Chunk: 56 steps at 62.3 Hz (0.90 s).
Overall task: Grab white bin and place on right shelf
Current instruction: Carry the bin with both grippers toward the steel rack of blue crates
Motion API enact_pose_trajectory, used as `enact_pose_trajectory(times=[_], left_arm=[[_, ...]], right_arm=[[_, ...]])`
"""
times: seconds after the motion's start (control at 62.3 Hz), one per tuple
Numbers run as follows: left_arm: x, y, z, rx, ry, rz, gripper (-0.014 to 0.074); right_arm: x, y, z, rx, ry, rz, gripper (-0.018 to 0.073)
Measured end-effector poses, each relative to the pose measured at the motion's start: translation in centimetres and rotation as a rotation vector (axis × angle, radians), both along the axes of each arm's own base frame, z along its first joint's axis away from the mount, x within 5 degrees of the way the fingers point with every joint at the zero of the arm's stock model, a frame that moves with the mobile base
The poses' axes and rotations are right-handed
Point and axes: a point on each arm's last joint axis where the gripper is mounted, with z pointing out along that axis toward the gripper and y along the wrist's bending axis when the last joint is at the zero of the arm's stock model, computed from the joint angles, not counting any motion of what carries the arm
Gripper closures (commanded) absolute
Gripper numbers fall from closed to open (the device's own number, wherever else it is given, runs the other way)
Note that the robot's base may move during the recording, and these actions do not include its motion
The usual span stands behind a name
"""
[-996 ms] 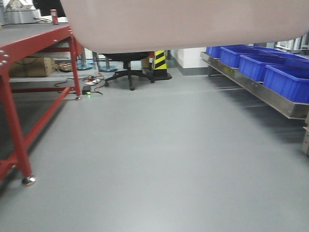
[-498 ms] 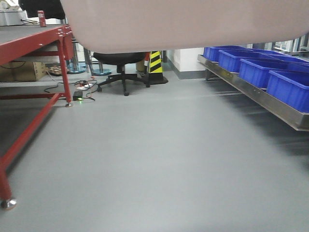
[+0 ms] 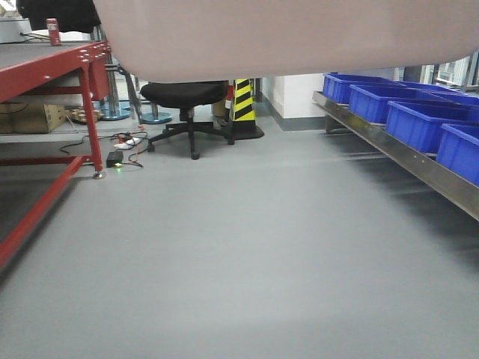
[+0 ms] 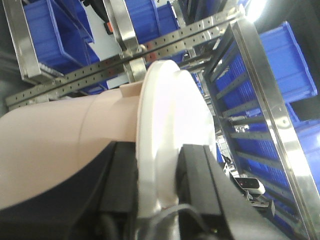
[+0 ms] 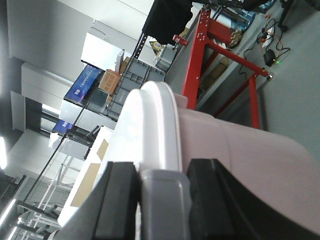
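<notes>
The white bin (image 3: 284, 37) hangs across the top of the front view, its pinkish underside raised off the floor. In the left wrist view my left gripper (image 4: 159, 187) is shut on the bin's white lid rim (image 4: 172, 115), with the pinkish tub wall (image 4: 55, 145) to its left. My right gripper (image 5: 164, 202) is shut on the grey handle (image 5: 165, 195) at the other end of the lid (image 5: 150, 125). The right shelf (image 3: 408, 155), a steel rack with a shiny front lip, runs along the right. Its perforated uprights (image 4: 100, 75) stand close behind the bin.
Several blue crates (image 3: 419, 120) sit on the steel shelf. A red metal table (image 3: 52, 71) stands at the left, with a black office chair (image 3: 187, 101), a yellow-black striped cone (image 3: 243, 101) and floor cables (image 3: 123, 146) behind it. Grey floor (image 3: 239, 247) lies ahead.
The front view has advanced: the red table slid off to the left and the blue crates drifted right. The bin keeps its place in the view, both grippers still shut on it.
</notes>
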Motion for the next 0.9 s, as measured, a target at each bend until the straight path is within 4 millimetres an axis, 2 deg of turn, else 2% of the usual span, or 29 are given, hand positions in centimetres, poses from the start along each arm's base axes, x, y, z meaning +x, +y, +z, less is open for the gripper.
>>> enact_pose_trajectory(times=[0.899], left_arm=[[0.0, 0.0, 0.0, 0.0, 0.0, 0.0, 0.0723]], right_arm=[[0.0, 0.0, 0.01, 0.002, 0.0, 0.0, 0.0499]])
